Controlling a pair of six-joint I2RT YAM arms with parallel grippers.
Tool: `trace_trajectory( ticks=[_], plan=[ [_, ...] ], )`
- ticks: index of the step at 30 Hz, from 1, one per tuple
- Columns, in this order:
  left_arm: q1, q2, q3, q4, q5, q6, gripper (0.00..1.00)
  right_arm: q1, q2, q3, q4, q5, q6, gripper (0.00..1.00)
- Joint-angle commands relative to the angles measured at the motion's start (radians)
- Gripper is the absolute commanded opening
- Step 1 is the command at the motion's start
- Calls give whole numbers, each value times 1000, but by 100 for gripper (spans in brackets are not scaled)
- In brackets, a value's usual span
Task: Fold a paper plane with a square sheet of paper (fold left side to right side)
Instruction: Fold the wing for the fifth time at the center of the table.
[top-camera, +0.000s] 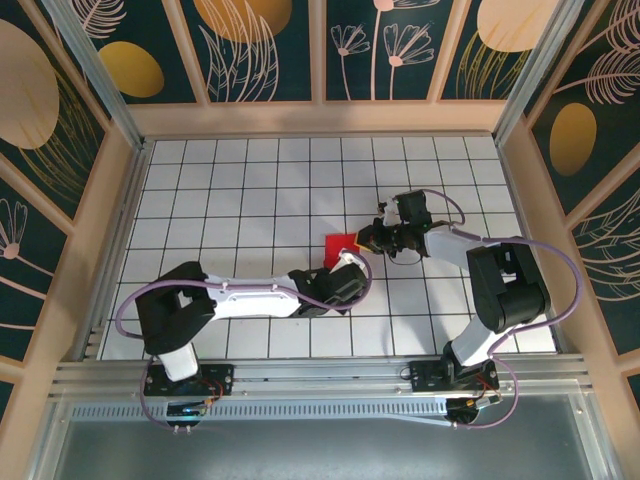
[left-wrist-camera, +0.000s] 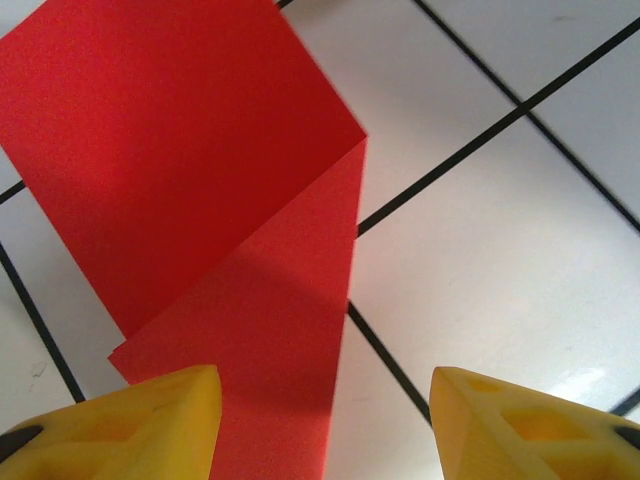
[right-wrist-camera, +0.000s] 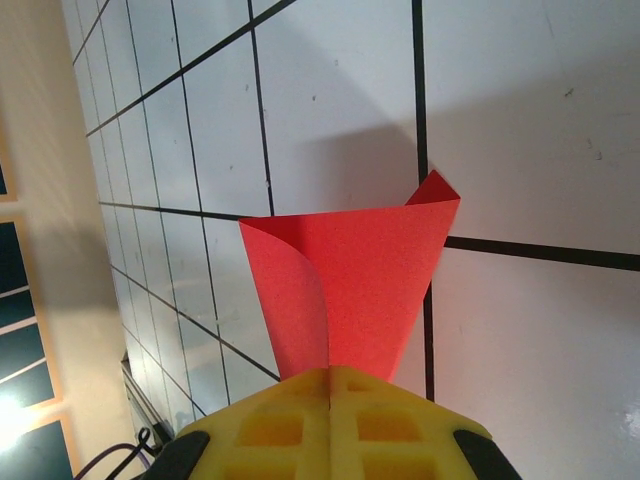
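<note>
Fingers (right-wrist-camera: 262, 430) of the right gripper (right-wrist-camera: 330, 374) are pressed together and clamped on one edge of the square sheet of paper (right-wrist-camera: 350, 265). Fingers (left-wrist-camera: 150, 415) of the left gripper (left-wrist-camera: 325, 385) stand apart, with nothing pinched between them; they sit low over the near part of the sheet.

The bench (top-camera: 230, 190) is a white surface ruled with a black grid and enclosed by a wooden frame (top-camera: 320, 118). Both arms reach inward from the near edge. The left arm (top-camera: 250, 298) lies low across the bench toward the right, and the right arm (top-camera: 500, 285) bends back toward the left. The two grippers sit close beside each other, just right of the middle of the bench.

The sheet is bright red and is located between the two grippers, which partly cover it in the top view. In the right wrist view it rises from the bench toward the clamped fingers, with its left edge curled inward and a small corner showing behind its right edge. In the left wrist view one layer lies over another along a straight diagonal fold, and the sheet rests across a black grid line (left-wrist-camera: 480, 140).
</note>
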Motion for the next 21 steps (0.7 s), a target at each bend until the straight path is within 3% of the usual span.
trace_trajectory(
  ticks=[1, 13, 21],
  plan=[
    [-10, 37, 38, -49, -71, -7, 57, -4, 19, 24, -14, 9, 2, 0],
    [-52, 136, 95, -114, -231, -12, 54, -3, 29, 21, -6, 6, 1, 0],
    [-68, 162, 106, -142, -290, -23, 41, -2, 30, 16, -2, 9, 3, 0]
  ],
)
